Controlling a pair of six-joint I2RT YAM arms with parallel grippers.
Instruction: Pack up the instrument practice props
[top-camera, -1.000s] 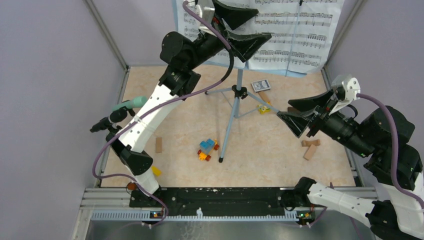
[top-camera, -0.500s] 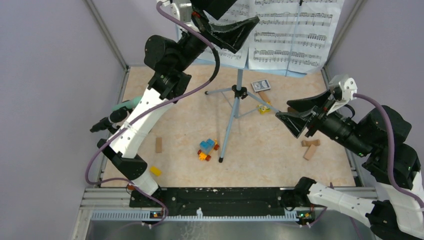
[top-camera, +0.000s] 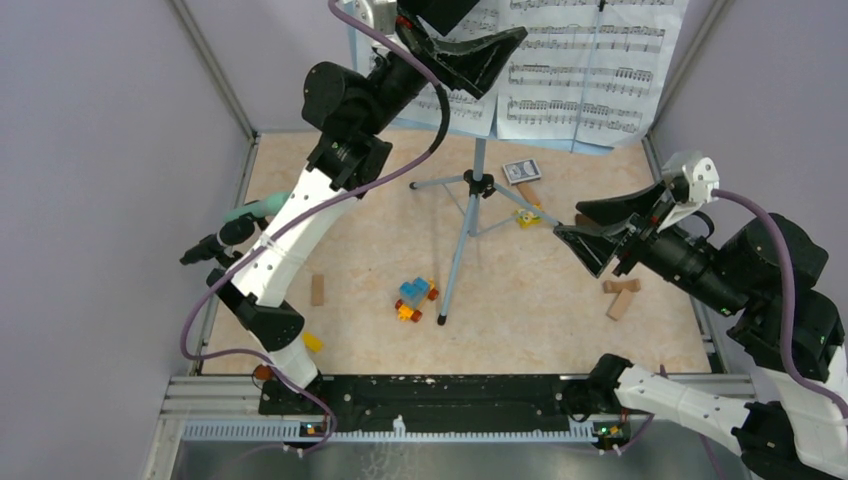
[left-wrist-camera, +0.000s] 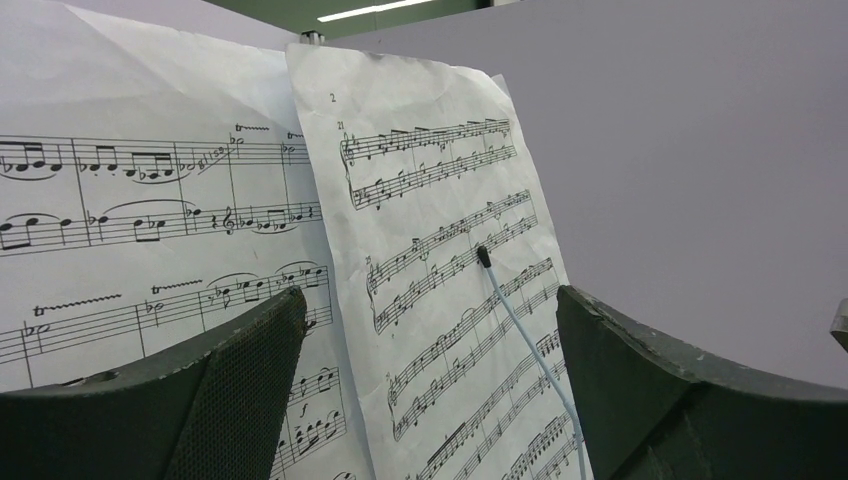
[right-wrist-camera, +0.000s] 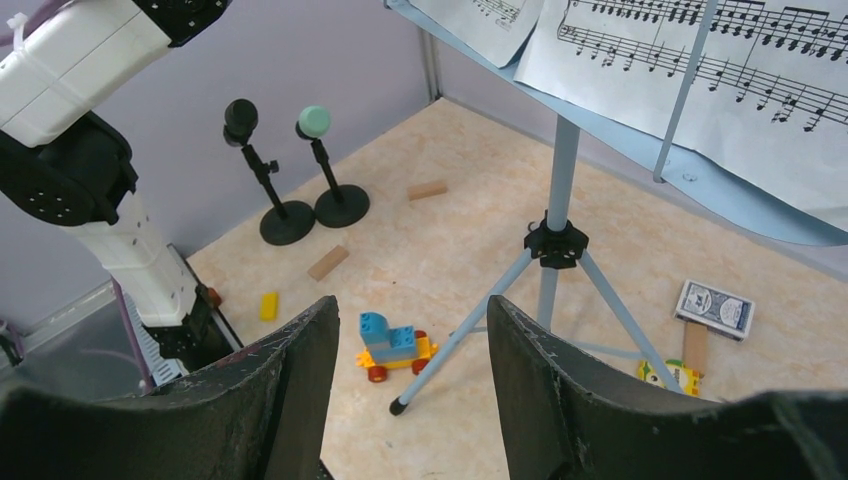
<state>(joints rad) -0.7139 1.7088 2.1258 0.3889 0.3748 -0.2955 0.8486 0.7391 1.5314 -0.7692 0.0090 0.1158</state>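
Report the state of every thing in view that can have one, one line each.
Music stand, upright, tripod legs spread.
Sheet-music pages, propped open on the stand's desk.
Black microphone, seated in its holder.
Mint-green microphone, seated in its own holder.
Left tool, open, empty, facing the pages.
Right tool, open, empty, aimed at the stand.

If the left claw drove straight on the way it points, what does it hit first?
Probably the right-hand sheet-music page, or the thin blue retainer arm lying across it. Both are framed by the open left claw. Which one comes first is unclear, since depth is hard to judge.
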